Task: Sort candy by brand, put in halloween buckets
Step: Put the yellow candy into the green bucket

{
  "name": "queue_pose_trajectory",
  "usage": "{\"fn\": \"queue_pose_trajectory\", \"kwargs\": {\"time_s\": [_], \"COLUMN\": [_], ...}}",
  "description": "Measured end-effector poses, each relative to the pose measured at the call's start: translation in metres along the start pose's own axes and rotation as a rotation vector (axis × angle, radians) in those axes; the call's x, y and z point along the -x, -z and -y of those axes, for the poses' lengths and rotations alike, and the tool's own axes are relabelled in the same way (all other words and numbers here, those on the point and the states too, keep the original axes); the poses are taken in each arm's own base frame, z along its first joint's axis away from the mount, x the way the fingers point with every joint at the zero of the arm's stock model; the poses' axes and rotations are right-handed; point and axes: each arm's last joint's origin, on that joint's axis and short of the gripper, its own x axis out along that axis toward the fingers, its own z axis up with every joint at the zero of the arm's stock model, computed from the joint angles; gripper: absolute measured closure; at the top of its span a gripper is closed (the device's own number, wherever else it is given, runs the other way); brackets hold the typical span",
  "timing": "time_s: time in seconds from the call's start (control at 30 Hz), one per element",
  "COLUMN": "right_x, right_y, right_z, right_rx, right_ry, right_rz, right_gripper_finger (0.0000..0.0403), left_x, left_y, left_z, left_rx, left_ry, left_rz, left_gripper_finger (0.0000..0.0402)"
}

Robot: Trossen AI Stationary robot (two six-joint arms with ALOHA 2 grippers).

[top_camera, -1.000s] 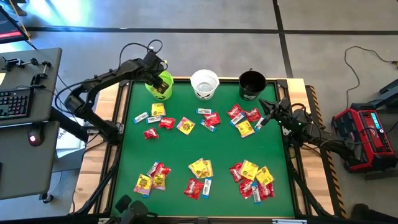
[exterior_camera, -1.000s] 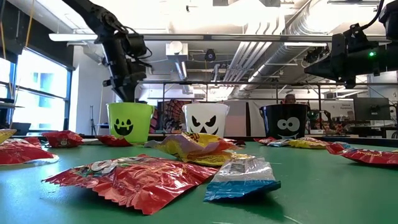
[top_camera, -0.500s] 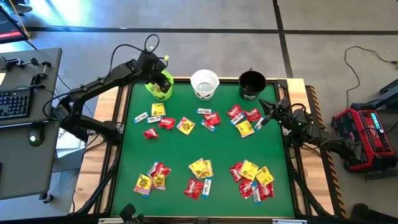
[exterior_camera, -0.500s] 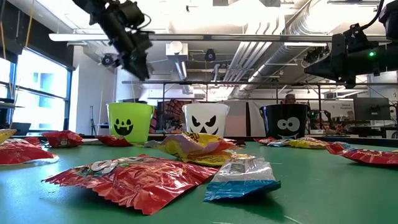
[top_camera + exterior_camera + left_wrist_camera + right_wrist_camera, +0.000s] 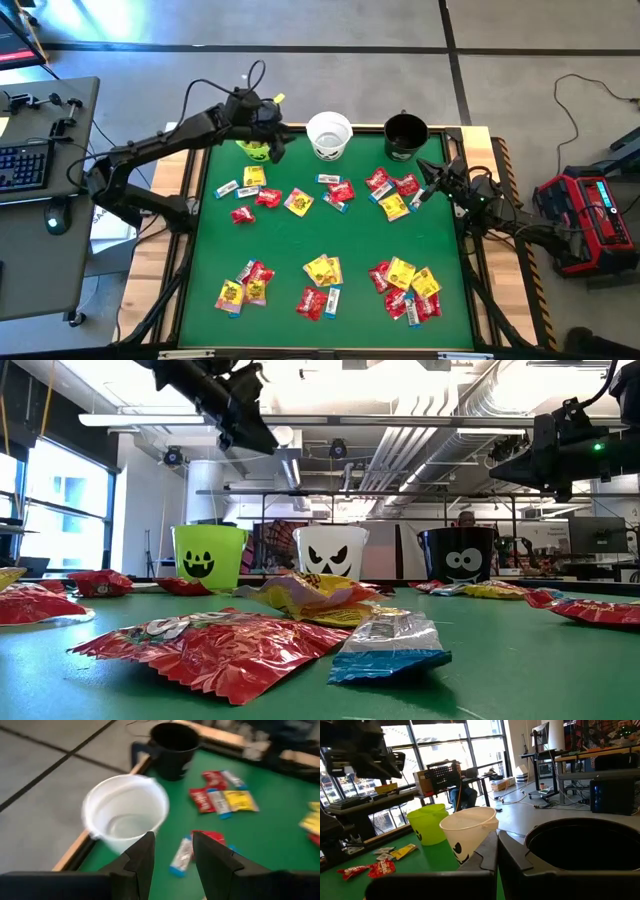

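Observation:
Three buckets stand in a row at the table's far edge: lime green (image 5: 252, 150), white (image 5: 329, 135) and black (image 5: 405, 135); they also show in the low view, green (image 5: 209, 555), white (image 5: 330, 552), black (image 5: 458, 555). Yellow, red and blue-and-white candy (image 5: 330, 190) lies in loose clusters on the green tabletop. My left gripper (image 5: 172, 845) is open and empty, high above the table between the green and white buckets (image 5: 274, 140), partly hiding the green one. My right gripper (image 5: 496, 840) is shut and empty, near the candy (image 5: 392, 195) by the table's right edge (image 5: 426, 186).
More candy clusters lie near the front edge (image 5: 243, 283), (image 5: 322, 272), (image 5: 405, 285). A wooden rim (image 5: 485, 200) borders the green tabletop. A desk with a keyboard (image 5: 25, 165) stands left of the table; a red device (image 5: 590, 205) sits on the floor at the right.
My left gripper has risen out of the green bucket's mouth and gone up and toward the table's right, toward the white bucket. The right arm and the candy have kept still.

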Motion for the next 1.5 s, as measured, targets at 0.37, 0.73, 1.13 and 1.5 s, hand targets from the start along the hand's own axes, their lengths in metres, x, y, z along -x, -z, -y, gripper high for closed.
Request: {"fn": "queue_pose_trajectory", "kwargs": {"time_s": [0.37, 0.73, 1.13, 1.5], "right_x": [0.000, 0.000, 0.000, 0.001], "right_y": [0.000, 0.000, -0.003, -0.015], "right_z": [0.000, 0.000, -0.001, -0.003], "right_rx": [0.000, 0.000, -0.087, -0.287], "right_ry": [0.000, 0.000, -0.014, -0.054], "right_rz": [0.000, 0.000, 0.030, 0.132], "right_gripper_finger": [0.0403, 0.0403, 0.0403, 0.0403], "left_x": [-0.004, -0.022, -0.024, -0.022], "left_y": [-0.008, -0.011, -0.017, -0.025], "left_z": [0.026, 0.026, 0.024, 0.021], "left_rx": [-0.050, -0.043, -0.039, 0.010], "left_ry": [0.145, 0.151, 0.154, 0.153], "left_rz": [0.074, 0.123, 0.185, 0.265], "left_gripper_finger": [0.0296, 0.0398, 0.0401, 0.0401]}}
